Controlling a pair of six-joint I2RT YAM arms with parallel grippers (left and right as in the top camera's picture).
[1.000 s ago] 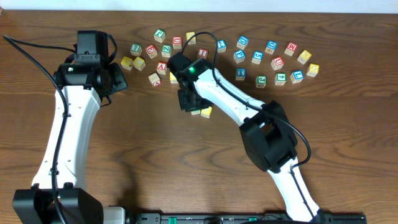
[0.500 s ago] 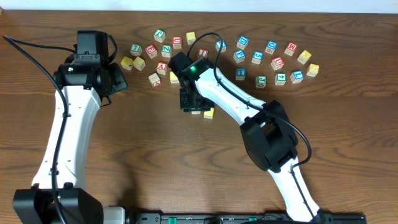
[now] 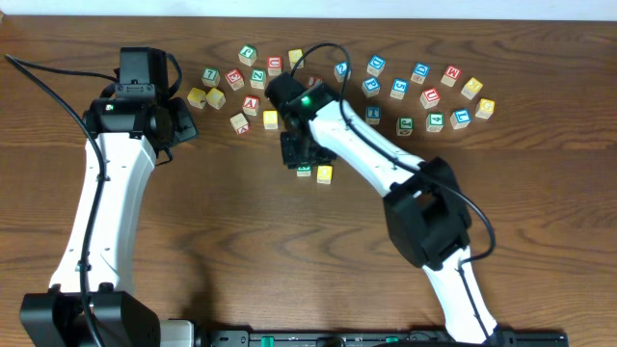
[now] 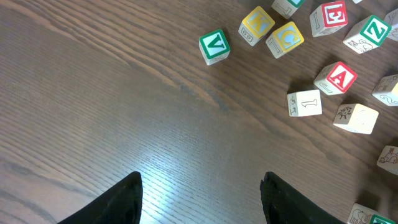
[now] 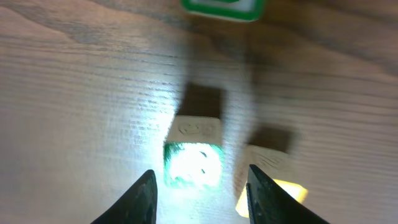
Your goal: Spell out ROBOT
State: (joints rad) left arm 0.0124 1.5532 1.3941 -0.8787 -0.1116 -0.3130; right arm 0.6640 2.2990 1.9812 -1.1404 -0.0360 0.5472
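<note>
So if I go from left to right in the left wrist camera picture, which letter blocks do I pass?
green V block → yellow K block → yellow C block → red A block. The red E block is above the red A block, and more blocks lie further right.

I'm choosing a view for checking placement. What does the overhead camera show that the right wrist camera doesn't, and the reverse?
Only overhead: both whole arms, including the left arm, and the spread of lettered cubes along the far side of the wooden table. Only right wrist: the right gripper up close, fingers parted with a gap either side of the green-lettered cube. Both: that cube and the yellow cube right beside it.
</note>
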